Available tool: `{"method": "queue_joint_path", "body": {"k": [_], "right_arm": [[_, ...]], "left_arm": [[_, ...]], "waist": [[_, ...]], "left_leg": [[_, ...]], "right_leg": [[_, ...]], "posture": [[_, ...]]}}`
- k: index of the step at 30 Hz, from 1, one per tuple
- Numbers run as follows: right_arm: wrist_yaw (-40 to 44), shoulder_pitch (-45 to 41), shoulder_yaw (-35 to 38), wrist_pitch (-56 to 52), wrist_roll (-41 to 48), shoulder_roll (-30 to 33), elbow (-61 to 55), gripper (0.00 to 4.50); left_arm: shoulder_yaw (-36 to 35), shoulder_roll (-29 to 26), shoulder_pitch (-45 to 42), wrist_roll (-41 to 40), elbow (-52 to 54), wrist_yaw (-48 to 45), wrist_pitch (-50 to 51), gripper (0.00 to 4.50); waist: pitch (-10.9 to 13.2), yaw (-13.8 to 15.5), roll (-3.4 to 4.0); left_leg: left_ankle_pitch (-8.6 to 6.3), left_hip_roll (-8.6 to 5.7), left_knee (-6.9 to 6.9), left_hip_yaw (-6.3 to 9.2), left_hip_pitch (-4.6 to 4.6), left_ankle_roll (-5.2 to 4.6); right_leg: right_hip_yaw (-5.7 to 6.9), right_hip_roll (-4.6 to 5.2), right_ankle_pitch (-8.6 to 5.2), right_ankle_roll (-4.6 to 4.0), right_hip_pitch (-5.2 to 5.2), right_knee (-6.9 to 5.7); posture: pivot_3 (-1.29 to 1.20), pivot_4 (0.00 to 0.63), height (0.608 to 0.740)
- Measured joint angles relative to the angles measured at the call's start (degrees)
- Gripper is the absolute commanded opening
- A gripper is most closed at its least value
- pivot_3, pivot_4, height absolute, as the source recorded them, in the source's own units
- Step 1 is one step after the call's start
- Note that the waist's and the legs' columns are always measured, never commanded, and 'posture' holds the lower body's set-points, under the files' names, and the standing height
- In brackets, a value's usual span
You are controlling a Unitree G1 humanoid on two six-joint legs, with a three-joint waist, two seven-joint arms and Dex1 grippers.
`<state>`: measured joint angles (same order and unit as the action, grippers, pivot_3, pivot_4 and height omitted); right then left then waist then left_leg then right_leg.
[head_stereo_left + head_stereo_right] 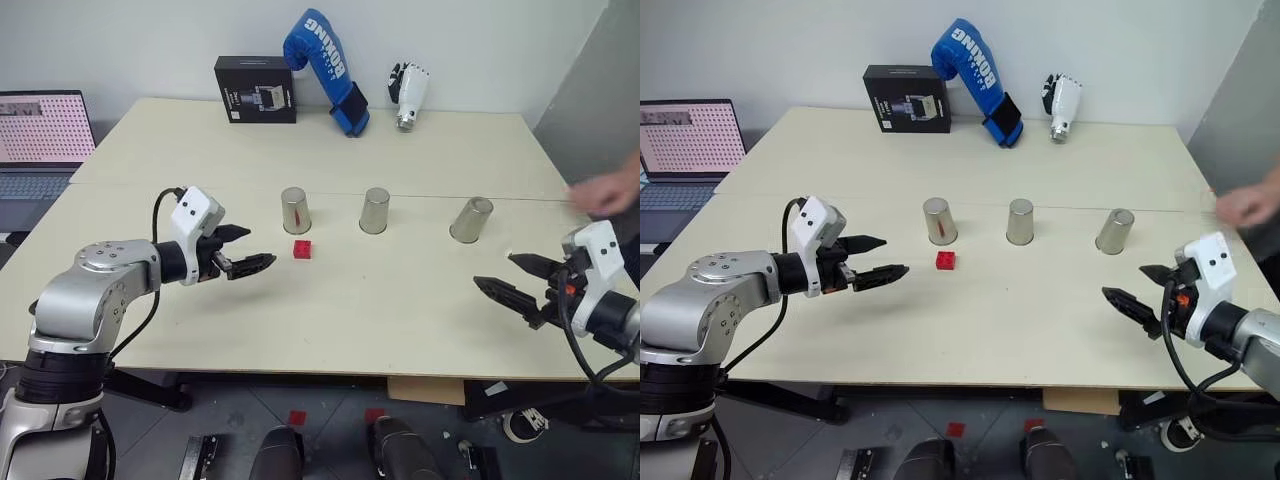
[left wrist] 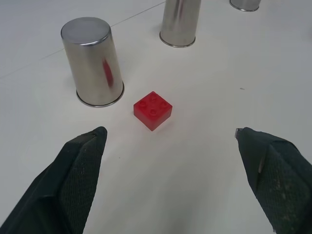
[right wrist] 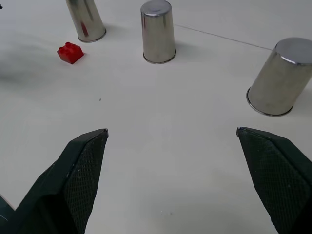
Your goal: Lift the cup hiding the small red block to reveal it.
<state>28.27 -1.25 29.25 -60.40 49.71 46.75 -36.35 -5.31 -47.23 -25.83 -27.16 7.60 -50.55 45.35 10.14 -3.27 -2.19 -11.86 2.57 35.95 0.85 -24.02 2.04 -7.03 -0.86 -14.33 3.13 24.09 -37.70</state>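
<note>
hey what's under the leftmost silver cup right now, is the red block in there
No. The small red block lies uncovered on the table, just in front of the leftmost cup. That cup stands upside down, rim flat on the table, so whatever is under it is hidden.

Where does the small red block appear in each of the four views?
Head views: small red block on the table, just in front of the leftmost cup.
Left wrist view: block central, beyond the open fingers.
Right wrist view: block far off, upper left.
Shared landmark: the leftmost cup beside it.
</note>
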Motion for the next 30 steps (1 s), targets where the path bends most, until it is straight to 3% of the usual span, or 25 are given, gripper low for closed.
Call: {"method": "queue_joint_path", "body": {"k": [30], "right_arm": [[0.3,-0.3,-0.2,1.0,0.1,0.4,0.3,4.50]], "left_arm": [[0.1,0.0,-0.7,0.4,-1.4,-0.4,-2.1,4.48]], "waist": [[0.0,0.0,0.00]], "left_leg": [[0.00,0.00,0.02,0.01,0.01,0.00]], "right_leg": [[0.01,0.00,0.01,0.02,-0.01,-0.05]], "posture": [[0.00,0.150,0.740]]}}
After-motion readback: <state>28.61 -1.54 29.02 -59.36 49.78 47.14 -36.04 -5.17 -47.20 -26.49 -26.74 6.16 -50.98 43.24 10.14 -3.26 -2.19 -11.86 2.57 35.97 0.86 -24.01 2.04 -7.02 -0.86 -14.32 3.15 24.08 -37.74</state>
